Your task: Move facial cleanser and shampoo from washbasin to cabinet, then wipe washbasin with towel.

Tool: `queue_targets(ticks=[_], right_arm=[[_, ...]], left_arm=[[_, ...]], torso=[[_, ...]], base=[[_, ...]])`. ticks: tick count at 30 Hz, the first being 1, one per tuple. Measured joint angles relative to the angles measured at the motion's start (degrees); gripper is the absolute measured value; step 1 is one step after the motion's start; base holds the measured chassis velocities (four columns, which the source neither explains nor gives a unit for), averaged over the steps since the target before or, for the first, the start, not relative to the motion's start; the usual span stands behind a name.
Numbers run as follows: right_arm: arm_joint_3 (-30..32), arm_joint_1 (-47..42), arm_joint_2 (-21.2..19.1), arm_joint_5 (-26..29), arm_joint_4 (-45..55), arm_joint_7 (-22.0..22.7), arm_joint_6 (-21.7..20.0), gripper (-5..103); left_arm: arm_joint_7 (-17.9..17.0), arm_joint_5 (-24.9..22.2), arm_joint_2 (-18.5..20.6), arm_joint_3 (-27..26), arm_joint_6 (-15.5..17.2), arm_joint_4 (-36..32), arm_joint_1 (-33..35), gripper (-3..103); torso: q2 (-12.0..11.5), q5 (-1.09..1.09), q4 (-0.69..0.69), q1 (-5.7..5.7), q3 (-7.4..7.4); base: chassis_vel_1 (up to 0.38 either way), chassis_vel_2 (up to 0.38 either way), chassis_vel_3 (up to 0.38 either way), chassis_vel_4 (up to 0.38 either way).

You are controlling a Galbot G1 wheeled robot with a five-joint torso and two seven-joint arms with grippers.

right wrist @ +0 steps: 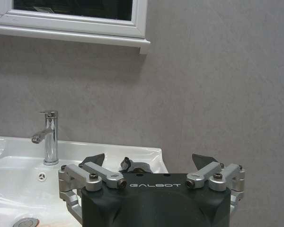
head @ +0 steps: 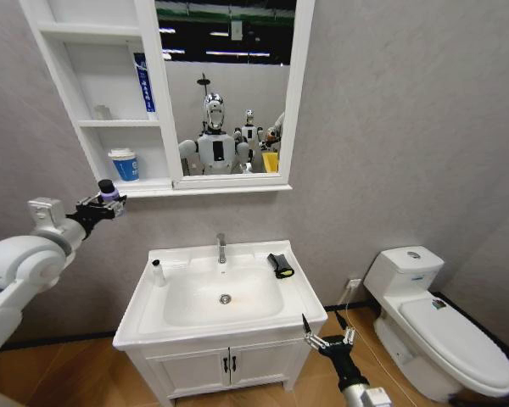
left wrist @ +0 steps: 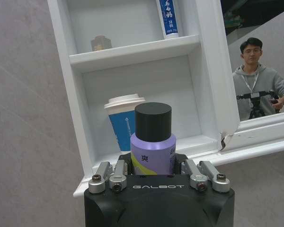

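Purple bottle [left wrist: 153,142] with a black cap, clamped upright in the left gripper [head: 106,202], hangs just before the cabinet's [head: 85,85] bottom niche, near a blue-sleeved cup [head: 124,164]. Right gripper [head: 329,341], fingers spread and empty, sits off the washbasin's [head: 263,326] front right corner. Towel [head: 281,265] lies at the back right corner; a small white bottle [head: 157,272] stands back left. Grey walls, toilet [head: 441,331] to the right.

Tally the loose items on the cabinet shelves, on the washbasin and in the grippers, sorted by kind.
Bottles: 2, a purple bottle in the left gripper, a small white bottle on the washbasin
Tubes: 1, blue-and-white tube
Cups: 1, lidded paper cup
Small jars: 1, small jar
Towels: 1, black towel
Total: 6
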Motion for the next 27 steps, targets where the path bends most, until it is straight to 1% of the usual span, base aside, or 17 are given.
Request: queue_targets(ticks=[2,4,5,7,8,10,11,14,15,17,18,20,21,23,24,26,27], right_arm=[[0.2,-0.1,-0.1,0.0,0.3,0.0,0.0,100],[0.2,0.0,-0.3,0.0,0.6,0.0,-0.1,100],[0.2,0.0,-0.3,0.0,0.6,0.0,-0.1,100],[0.2,0.0,-0.4,0.0,0.6,0.0,-0.1,100],[0.2,0.0,-0.4,0.0,0.6,0.0,-0.1,100],[0.1,-0.2,-0.4,0.0,0.6,0.1,-0.2,100],[0.1,-0.2,-0.4,0.0,0.6,0.1,-0.2,100],[0.2,-0.3,-0.3,0.0,0.6,0.1,-0.2,100],[0.4,-0.4,-0.2,0.0,0.6,0.1,-0.2,100],[1.0,-0.6,-0.1,0.1,0.3,0.1,-0.1,100],[1.0,-0.6,-0.1,0.1,0.3,0.1,-0.1,100],[1.6,-0.7,-0.1,0.3,0.1,0.1,0.0,100],[1.6,-0.7,-0.1,0.3,0.1,0.1,0.0,100],[2.0,-0.8,-0.1,0.4,0.0,0.1,0.1,100],[2.0,-0.8,-0.1,0.4,0.0,0.1,0.1,100],[2.4,-0.8,-0.1,0.7,-0.2,0.1,0.2,100],[2.4,-0.8,-0.1,0.7,-0.2,0.1,0.2,100]], left_arm=[[-0.1,-0.5,0.5,-0.5,0.0,-0.2,0.3,43],[-1.1,-2.7,1.9,0.8,1.2,0.0,-2.4,43],[-1.1,-2.7,1.9,0.8,1.2,0.0,-2.4,43],[-2.6,-6.3,2.9,5.4,3.7,0.9,-8.3,43],[-2.6,-6.3,2.9,5.4,3.7,0.9,-8.3,43],[-4.3,-11.6,3.5,10.9,6.8,2.5,-15.6,43],[-4.3,-11.6,3.5,10.9,6.8,2.5,-15.6,43],[-4.5,-13.7,3.7,14.5,8.2,3.9,-20.2,43],[-4.5,-14.3,3.7,16.7,8.8,4.9,-23.0,43],[-4.5,-14.8,2.9,23.2,10.2,7.6,-31.1,43],[-4.5,-14.8,2.9,23.2,10.2,7.6,-31.1,43],[-4.5,-15.1,1.5,29.5,11.4,10.3,-38.1,43],[-4.5,-15.1,1.5,29.5,11.4,10.3,-38.1,43],[-4.7,-15.5,-0.4,36.0,12.3,13.3,-44.7,43],[-4.7,-15.5,-0.4,36.0,12.3,13.3,-44.7,43],[-5.1,-15.4,-3.5,42.4,12.7,18.1,-52.2,43],[-5.1,-15.4,-3.5,42.4,12.7,18.1,-52.2,43]], torso=[[0.0,0.00,0.01,0.00,0.00],[0.0,0.01,0.02,0.00,0.00],[0.0,0.01,0.02,0.00,0.00],[0.0,0.00,-0.01,0.00,0.00],[0.0,0.00,-0.01,0.00,0.00],[0.0,0.02,-0.02,0.00,0.00],[0.0,0.02,-0.02,0.00,0.00],[0.0,0.01,-0.02,0.00,0.00],[0.0,0.01,0.00,0.00,0.00],[0.0,0.01,0.01,0.00,0.00],[0.0,0.01,0.01,0.00,0.00],[0.0,0.03,0.01,0.00,0.00],[0.0,0.03,0.01,0.00,0.00],[0.0,0.01,-0.02,0.00,0.01],[0.0,0.01,-0.02,0.00,0.01],[0.0,0.00,0.00,0.00,0.01],[0.0,0.00,0.00,0.00,0.01]], base=[[0.000,0.000,0.000,0.000],[0.000,0.000,0.000,0.000],[0.000,0.000,0.000,0.000],[0.000,0.000,0.000,0.000],[0.000,0.000,0.000,0.000],[0.000,0.000,0.000,0.000],[0.000,0.000,0.000,0.000],[0.000,0.000,0.000,0.000],[0.000,0.000,0.000,0.000],[0.000,0.000,0.000,0.000],[0.000,0.000,0.000,0.000],[0.000,0.000,0.000,0.000],[0.000,0.000,0.000,0.000],[0.000,0.000,0.000,0.000],[0.000,0.000,0.000,0.000],[0.000,0.000,0.000,0.000],[0.000,0.000,0.000,0.000]])
